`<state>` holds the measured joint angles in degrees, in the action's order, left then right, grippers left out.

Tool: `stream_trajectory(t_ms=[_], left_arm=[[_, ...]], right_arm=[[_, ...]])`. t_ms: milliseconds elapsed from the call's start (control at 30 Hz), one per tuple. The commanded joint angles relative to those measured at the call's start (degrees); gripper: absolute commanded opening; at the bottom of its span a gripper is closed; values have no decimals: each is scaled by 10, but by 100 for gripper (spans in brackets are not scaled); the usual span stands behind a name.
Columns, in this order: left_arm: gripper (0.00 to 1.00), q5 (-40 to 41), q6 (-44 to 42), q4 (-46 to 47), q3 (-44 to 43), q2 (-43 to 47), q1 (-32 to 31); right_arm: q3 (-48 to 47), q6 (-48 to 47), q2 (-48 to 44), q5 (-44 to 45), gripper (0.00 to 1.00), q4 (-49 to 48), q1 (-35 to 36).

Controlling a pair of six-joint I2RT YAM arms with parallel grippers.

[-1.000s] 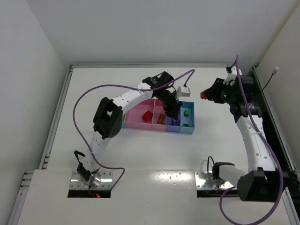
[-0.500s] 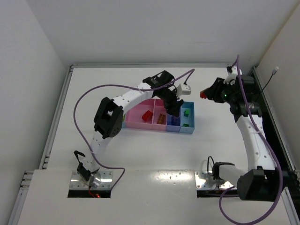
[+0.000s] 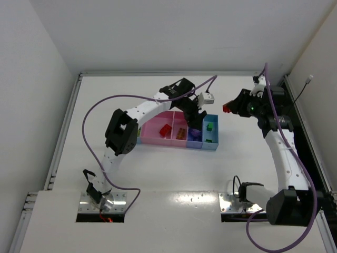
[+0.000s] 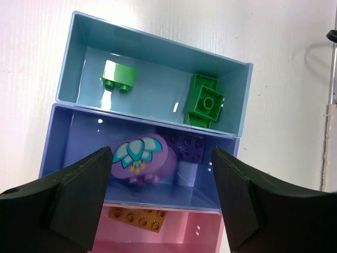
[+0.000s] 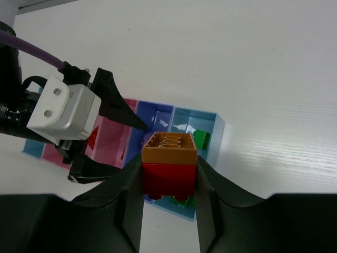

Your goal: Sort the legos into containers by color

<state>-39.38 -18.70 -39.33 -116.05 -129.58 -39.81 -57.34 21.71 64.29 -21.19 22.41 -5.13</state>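
Orange-topped red brick (image 5: 169, 158) in right pincer (image 5: 169, 182)

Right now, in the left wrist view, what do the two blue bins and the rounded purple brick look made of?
The light blue bin and periwinkle bin: likely moulded plastic, glossy; white glints on their floors. The rounded purple brick: apparently hard smooth plastic, with a printed flower-like pattern.

Bright, even light falls from overhead; the white table (image 3: 174, 168) looks washed out, with a glossy glare patch near its front edge. Shadows are faint and soft. From the left wrist, small white glints sit on the floors of the light blue bin (image 4: 158, 68) and the periwinkle bin (image 4: 79, 142), and the left gripper (image 4: 162, 155) reads near-black, detail lost. From the right wrist, the red and orange brick (image 5: 169, 158) is crisp, the right gripper (image 5: 168, 174) dark around it.
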Motion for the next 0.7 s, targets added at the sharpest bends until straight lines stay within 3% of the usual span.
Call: stream_trajectory(t_ms=[0, 100, 267, 400, 500, 667], left_arm=[[82, -16, 6, 17, -6, 16, 4], [82, -22, 11, 17, -1, 31, 11], [79, -82, 25, 29, 24, 97, 43], [76, -169, 50, 29, 49, 162, 85], [75, -285, 116, 29, 54, 185, 128], [76, -337, 161, 66, 121, 239, 148]], right_arm=[[4, 8, 0, -16, 0, -27, -1], [4, 8, 0, -49, 0, -39, -1], [14, -97, 19, -261, 0, -37, -7], [-13, -191, 65, -431, 0, 45, -12], [-36, -261, 96, -484, 0, 97, -18], [-57, -324, 125, -549, 0, 123, -18]])
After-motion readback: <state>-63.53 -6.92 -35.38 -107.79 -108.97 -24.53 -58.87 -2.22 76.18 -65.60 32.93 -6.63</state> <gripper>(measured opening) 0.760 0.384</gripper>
